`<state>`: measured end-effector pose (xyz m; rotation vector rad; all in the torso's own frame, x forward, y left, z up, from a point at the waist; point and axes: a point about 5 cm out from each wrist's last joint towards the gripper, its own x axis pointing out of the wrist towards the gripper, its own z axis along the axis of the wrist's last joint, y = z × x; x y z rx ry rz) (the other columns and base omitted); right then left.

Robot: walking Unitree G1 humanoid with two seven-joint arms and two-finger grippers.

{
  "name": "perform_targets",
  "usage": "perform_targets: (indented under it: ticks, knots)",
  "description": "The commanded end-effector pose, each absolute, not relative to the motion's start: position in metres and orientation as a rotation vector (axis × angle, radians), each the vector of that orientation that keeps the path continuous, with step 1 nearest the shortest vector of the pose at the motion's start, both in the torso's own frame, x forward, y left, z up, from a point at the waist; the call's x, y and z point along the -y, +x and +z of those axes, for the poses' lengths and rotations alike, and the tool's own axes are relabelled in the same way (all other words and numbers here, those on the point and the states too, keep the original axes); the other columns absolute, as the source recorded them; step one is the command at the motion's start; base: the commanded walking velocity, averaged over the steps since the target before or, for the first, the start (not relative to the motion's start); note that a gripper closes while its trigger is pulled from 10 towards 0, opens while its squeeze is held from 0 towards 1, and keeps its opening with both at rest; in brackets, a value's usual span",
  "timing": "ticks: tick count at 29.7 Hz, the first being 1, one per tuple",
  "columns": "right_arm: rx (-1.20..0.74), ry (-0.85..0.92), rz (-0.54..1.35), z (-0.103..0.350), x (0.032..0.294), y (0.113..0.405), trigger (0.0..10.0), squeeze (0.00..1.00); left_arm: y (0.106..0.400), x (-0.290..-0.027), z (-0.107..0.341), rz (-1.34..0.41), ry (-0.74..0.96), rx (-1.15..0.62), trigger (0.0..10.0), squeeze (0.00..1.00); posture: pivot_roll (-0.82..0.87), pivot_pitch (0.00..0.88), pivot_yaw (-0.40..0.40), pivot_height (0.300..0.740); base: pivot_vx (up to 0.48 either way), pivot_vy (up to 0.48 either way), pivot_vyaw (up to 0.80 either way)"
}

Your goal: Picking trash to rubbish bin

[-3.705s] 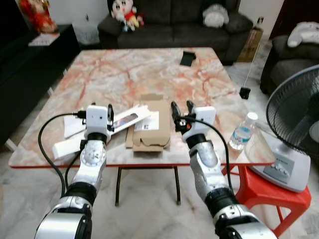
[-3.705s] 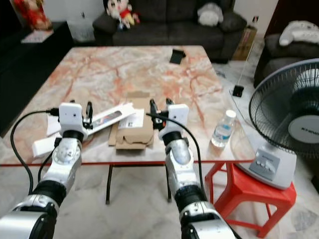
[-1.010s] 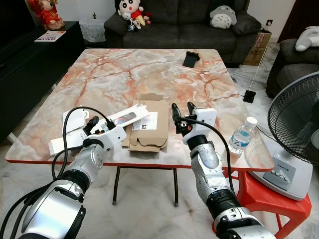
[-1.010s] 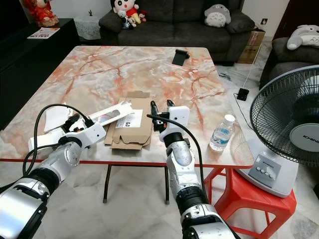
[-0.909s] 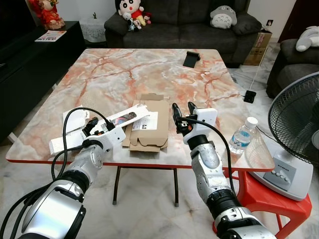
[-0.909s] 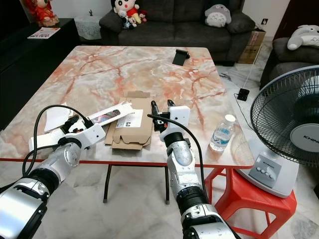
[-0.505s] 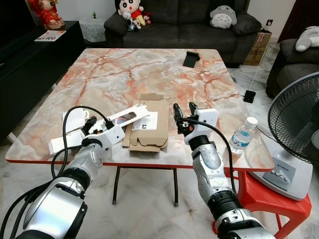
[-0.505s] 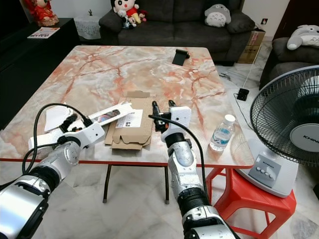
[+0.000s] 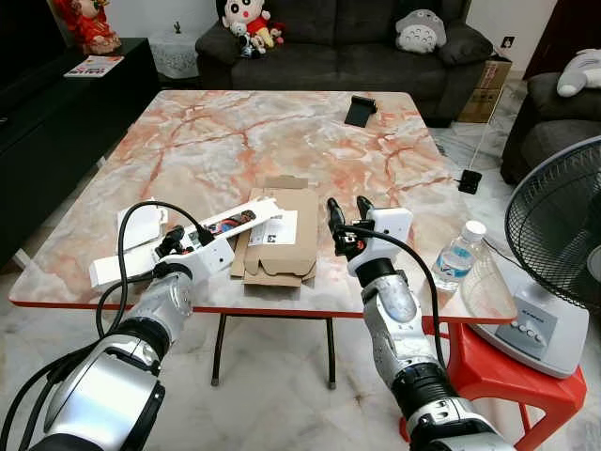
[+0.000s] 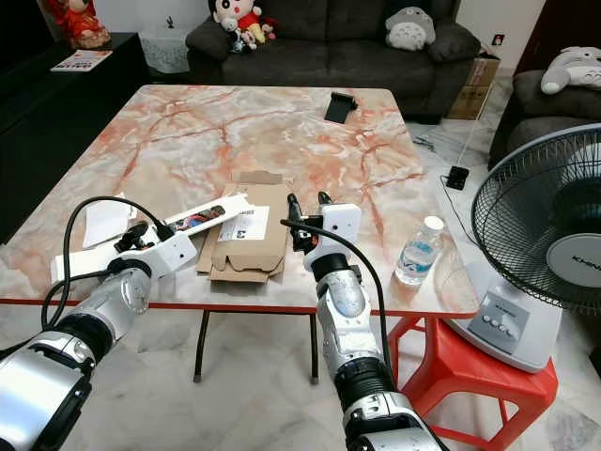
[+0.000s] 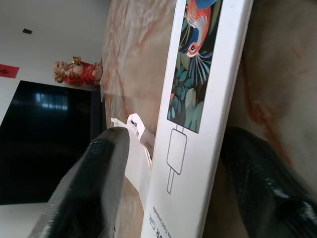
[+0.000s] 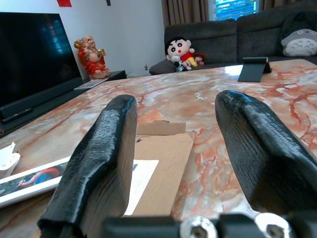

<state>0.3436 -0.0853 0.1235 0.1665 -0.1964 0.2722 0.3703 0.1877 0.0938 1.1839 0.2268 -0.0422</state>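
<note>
You have two arms out over the near edge of the marble table [image 9: 235, 132]. Your left gripper [image 9: 183, 240] is held low above the table. Its two black fingers [image 11: 94, 183] are spread, one on each side of the long white box [image 9: 178, 240], and you cannot tell if they touch it. That box has a bright bird picture on it and lies flat, slanting away from the near left part of the table towards the middle. Its far end rests on the brown box.

Your right gripper [image 10: 307, 214] is held up just above the table, right beside the brown box. Its two fingers [image 12: 99, 163] are wide apart, with nothing between them.

Count the trash on the table: one long white box, one flat brown cardboard box [image 9: 280, 233] with a white label on top, and one small white paper piece [image 9: 138, 224] near the left edge. The brown box lies between your two grippers, near the front edge. You cannot see inside either box.

One clear water bottle [image 9: 457, 256] stands on the table's right side. One white fan [image 9: 554, 254] stands on one red stool [image 9: 498, 362] on your right. One small black thing [image 9: 359, 109] stands at the far end of the table. One dark sofa [image 9: 338, 42] behind it holds several soft toys [image 9: 246, 21].
</note>
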Motion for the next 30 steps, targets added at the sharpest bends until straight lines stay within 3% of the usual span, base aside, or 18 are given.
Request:
perform_targets:
  ticks: [1, 30]
  knots:
    - [0.202, 0.166, 0.275, 0.1264, 0.0843, 0.3435, 10.0, 0.00, 0.3729, -0.1891, 0.0977, -0.025, 1.185, -0.236, 0.0, 0.00, -0.05, 0.005, -0.010, 0.740, 0.000, 0.000, 0.00]
    - [0.198, 0.168, 0.275, 0.1258, 0.0837, 0.3435, 10.0, 0.00, 0.3720, -0.1869, 0.0953, -0.043, 1.167, -0.243, 0.0, 0.00, -0.05, 0.003, -0.009, 0.740, 0.000, 0.000, 0.00]
